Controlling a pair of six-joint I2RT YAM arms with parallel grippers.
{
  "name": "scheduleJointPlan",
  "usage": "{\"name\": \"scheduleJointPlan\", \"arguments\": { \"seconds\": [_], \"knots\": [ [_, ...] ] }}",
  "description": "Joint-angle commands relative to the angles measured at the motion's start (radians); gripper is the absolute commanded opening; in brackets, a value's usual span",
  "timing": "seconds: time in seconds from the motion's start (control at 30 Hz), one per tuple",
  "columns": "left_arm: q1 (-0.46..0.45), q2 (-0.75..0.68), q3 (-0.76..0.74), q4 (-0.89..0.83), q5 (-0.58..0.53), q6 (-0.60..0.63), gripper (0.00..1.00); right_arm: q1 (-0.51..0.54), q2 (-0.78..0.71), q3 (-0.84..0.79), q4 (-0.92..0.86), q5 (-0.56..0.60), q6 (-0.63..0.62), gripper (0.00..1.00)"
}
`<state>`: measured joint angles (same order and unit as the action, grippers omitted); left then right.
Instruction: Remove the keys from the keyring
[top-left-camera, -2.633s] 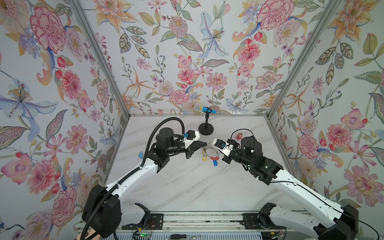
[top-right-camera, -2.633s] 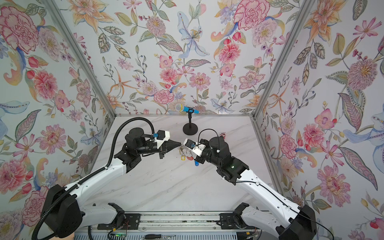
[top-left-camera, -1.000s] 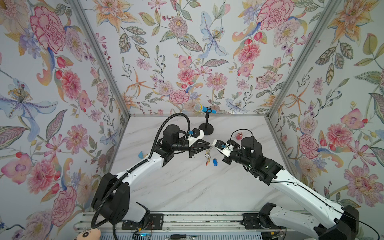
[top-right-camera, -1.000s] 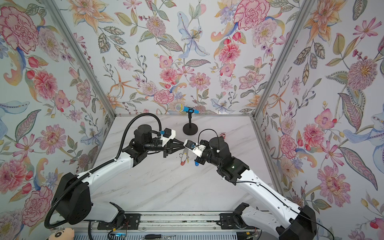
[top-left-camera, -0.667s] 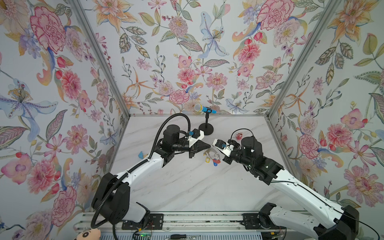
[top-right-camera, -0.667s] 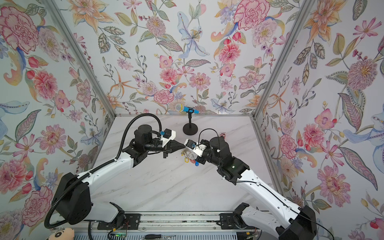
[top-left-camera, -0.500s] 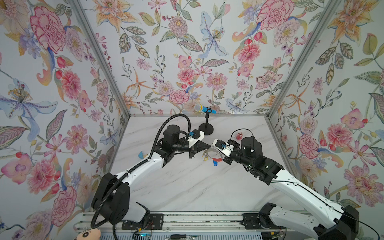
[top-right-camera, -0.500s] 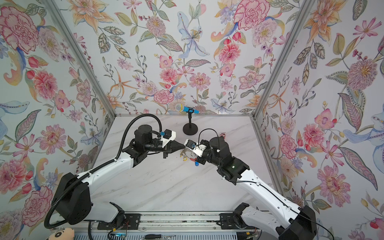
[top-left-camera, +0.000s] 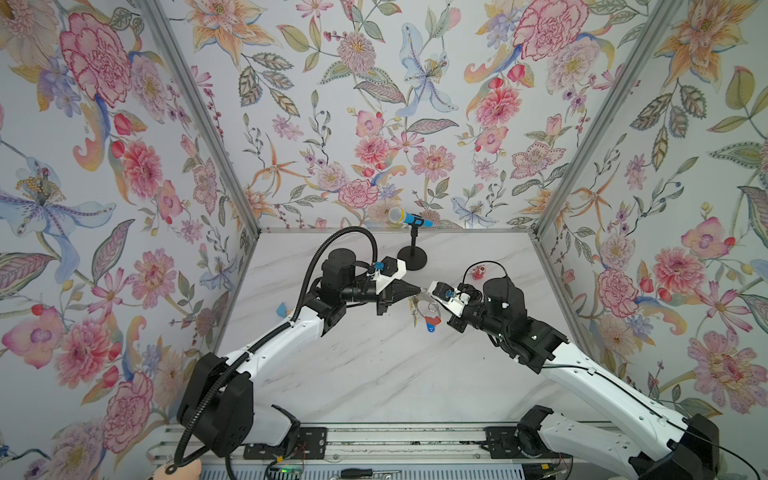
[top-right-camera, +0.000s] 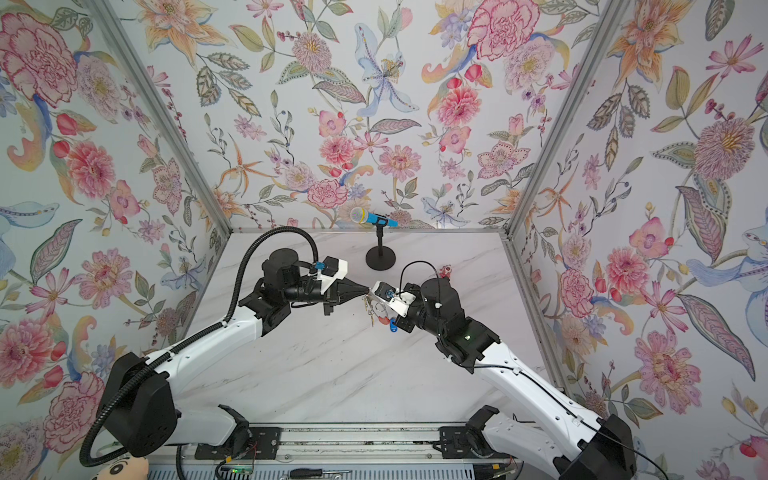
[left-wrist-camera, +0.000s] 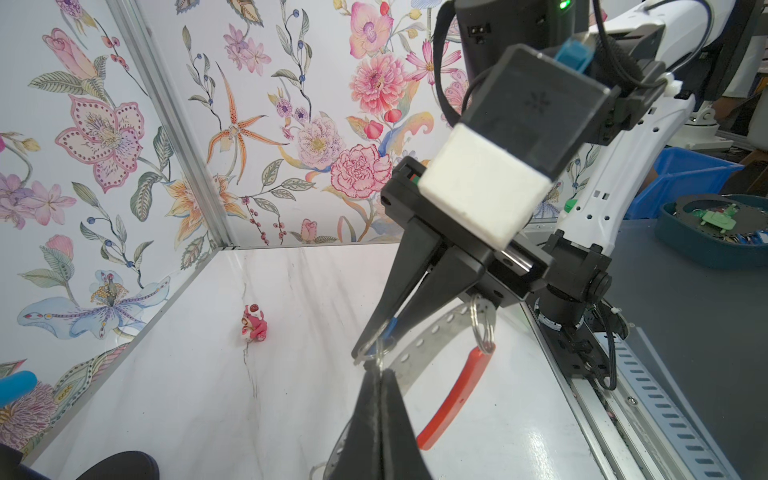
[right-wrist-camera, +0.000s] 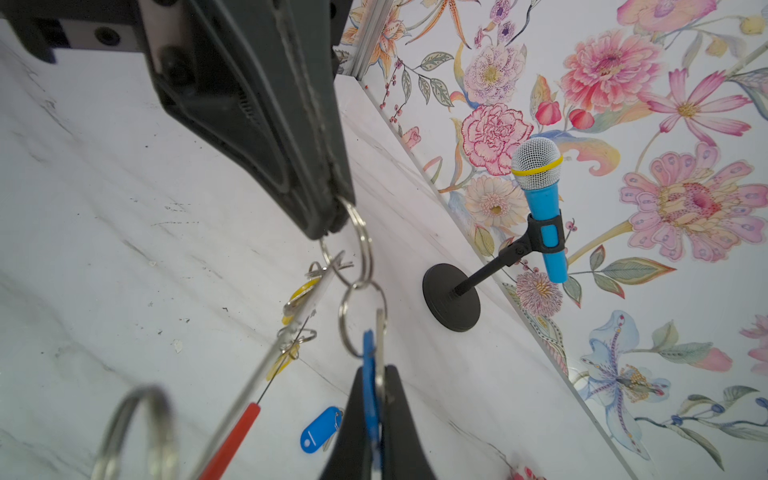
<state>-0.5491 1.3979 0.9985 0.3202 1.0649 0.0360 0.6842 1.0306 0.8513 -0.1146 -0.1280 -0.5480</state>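
Both grippers meet above the middle of the table. My left gripper (top-left-camera: 417, 288) (left-wrist-camera: 380, 371) is shut on a small split ring (right-wrist-camera: 360, 245). That ring links to a second ring (right-wrist-camera: 360, 320) carrying a blue-tagged key (right-wrist-camera: 368, 353). My right gripper (right-wrist-camera: 376, 376) (left-wrist-camera: 366, 351) is shut on this key and its tag. The keyring (left-wrist-camera: 428, 336), a grey perforated band with a red sleeve (left-wrist-camera: 453, 399), hangs just below both grippers. Yellow-tagged keys (right-wrist-camera: 300, 294) dangle from it. In both top views the bundle (top-left-camera: 415, 309) (top-right-camera: 370, 309) hangs between the fingertips.
A loose blue-tagged key (right-wrist-camera: 320, 424) lies on the marble below the grippers. The microphone stand (top-left-camera: 412, 257) stands at the back centre, a red-pink toy figure (top-left-camera: 478, 272) at the back right. A small blue piece (top-left-camera: 282, 308) lies by the left wall.
My left gripper hardly moved and its jaws are shut on the small ring. The hanging keys swung and sank slightly. The right arm dipped slightly.
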Motion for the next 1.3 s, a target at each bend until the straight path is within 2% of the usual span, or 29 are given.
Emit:
{"name": "scheduleJointPlan", "arguments": {
  "seconds": [0.0,0.13,0.37,0.63,0.77,0.9,1.27],
  "knots": [
    [0.014,-0.050,0.023,0.034,-0.021,0.001,0.00,-0.002,-0.001,-0.008,-0.023,0.019,0.026,0.00],
    [0.013,-0.044,0.049,-0.090,-0.018,0.082,0.00,-0.017,-0.026,-0.003,-0.014,0.045,0.028,0.00],
    [0.002,-0.017,0.121,-0.418,-0.029,0.325,0.00,-0.026,-0.036,0.029,0.007,0.021,0.027,0.00],
    [-0.014,0.017,0.205,-0.697,-0.060,0.540,0.00,-0.019,-0.012,0.096,-0.010,0.008,-0.010,0.00],
    [-0.034,0.054,0.266,-0.822,-0.109,0.625,0.00,0.000,-0.006,0.121,-0.012,-0.009,-0.029,0.00],
    [-0.043,0.088,0.313,-0.910,-0.128,0.675,0.00,0.023,0.001,0.145,-0.014,0.010,-0.057,0.00],
    [-0.068,0.149,0.396,-0.987,-0.209,0.717,0.00,0.089,0.038,0.224,-0.016,-0.025,-0.093,0.00]
  ]
}}
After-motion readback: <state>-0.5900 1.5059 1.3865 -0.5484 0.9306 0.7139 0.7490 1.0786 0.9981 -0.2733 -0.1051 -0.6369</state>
